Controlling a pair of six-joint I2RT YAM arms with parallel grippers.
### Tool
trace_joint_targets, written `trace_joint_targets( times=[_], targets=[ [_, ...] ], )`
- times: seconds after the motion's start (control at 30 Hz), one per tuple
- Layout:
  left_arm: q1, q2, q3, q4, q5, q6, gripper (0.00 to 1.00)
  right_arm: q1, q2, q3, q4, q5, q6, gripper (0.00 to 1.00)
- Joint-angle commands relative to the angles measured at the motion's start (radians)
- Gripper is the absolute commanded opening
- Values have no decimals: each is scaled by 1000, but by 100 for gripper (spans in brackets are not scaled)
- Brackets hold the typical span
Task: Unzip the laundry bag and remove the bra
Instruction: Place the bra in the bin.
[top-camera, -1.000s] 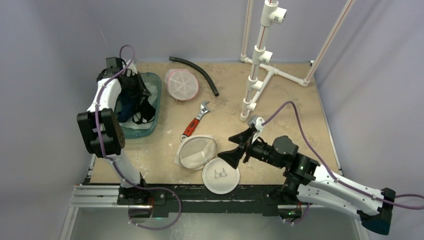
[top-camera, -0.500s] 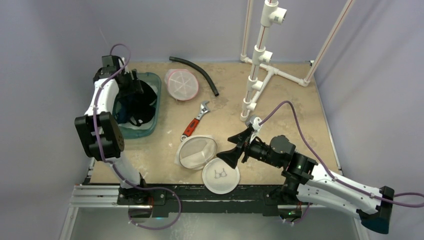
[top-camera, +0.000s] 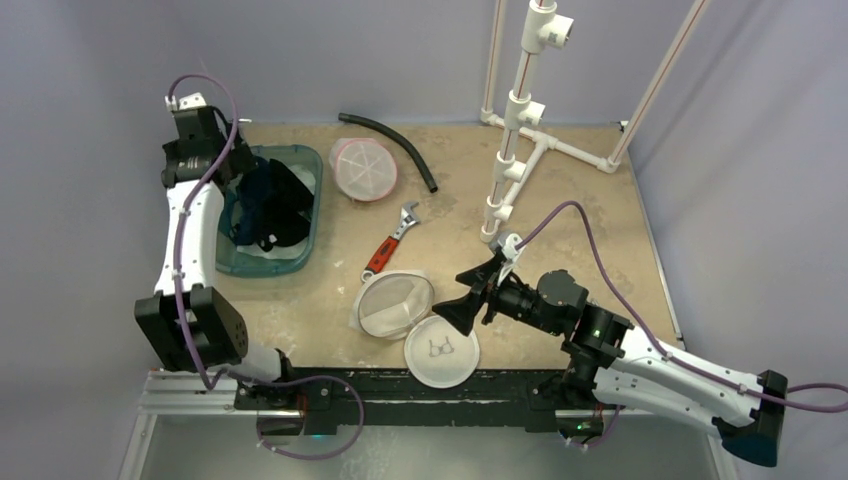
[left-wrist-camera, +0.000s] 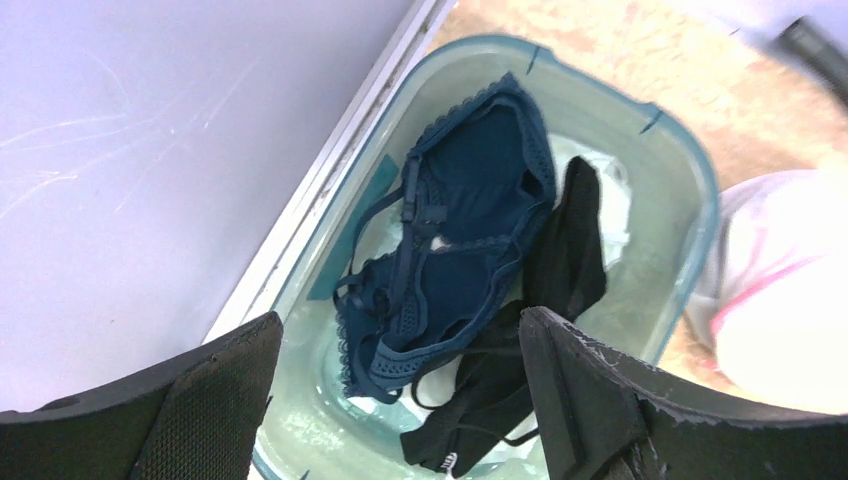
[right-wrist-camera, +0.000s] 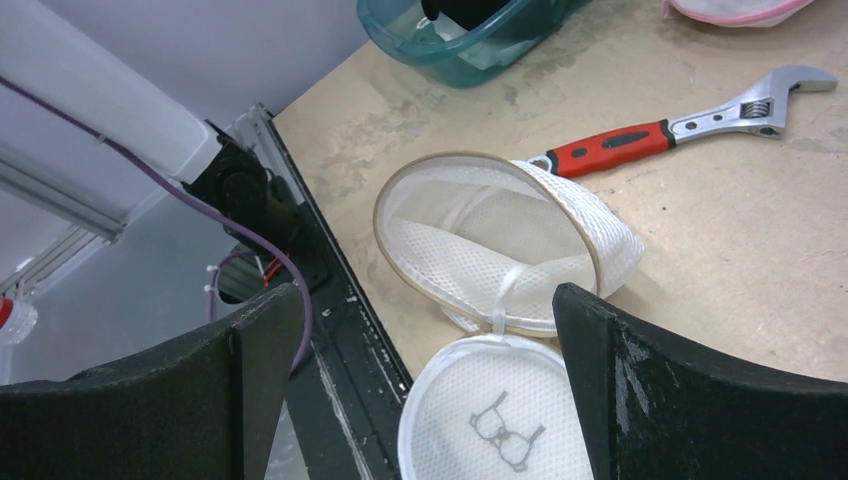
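Your left wrist camera shows what the overhead can't. The blue bra (left-wrist-camera: 450, 230) is spread out in the teal tub (left-wrist-camera: 690, 180), lace edge and straps plain to see. A black garment (left-wrist-camera: 565, 270) laps against its right side. From above, those two read only as a dark heap in the tub.

Over to your right wrist view: the laundry bag (right-wrist-camera: 500, 250) lies unzipped, hoop mouth gaping and white mesh lining on show. Its round flap (right-wrist-camera: 490, 420), printed with a bra icon, lies flat just in front. The red-handled wrench (right-wrist-camera: 660, 130) sits just beside the bag's far side.

The table (top-camera: 560, 200) is worn tan board, with pale lilac walls all round. At the back are a black hose (top-camera: 395, 140), a pink-rimmed mesh pouch (top-camera: 364, 168) and a white pipe frame (top-camera: 515, 150).

Your left arm reaches up the left edge with its wrist raised over the tub. The left gripper (left-wrist-camera: 395, 400) looks down on the bra, jaws wide apart and gripping nothing. Your right arm stretches low from the near right corner. The right gripper (right-wrist-camera: 430, 385) hovers over the flap, jaws spread wide, holding nothing.
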Motion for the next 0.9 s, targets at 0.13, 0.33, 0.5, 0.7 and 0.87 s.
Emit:
trace_joint_targets(
  times=[0.13,0.33,0.5,0.7,0.87],
  targets=[
    [-138,-172,-172,273,336,-115,80,3,47,-13,72,23,17,98],
    [-171,-134,-388,397,335,-139,74,4,98,-51,128,54,32,98],
    [-100,-75,-542,491,344,-205,66,4,114,-72,139,108,57,98],
    [-117,-218,-533,469,300,-230,67,4,143,-83,130,167,92,98],
    [-199,-422,-515,402,318,-226,80,4,213,-110,182,185,129,97]
  ],
)
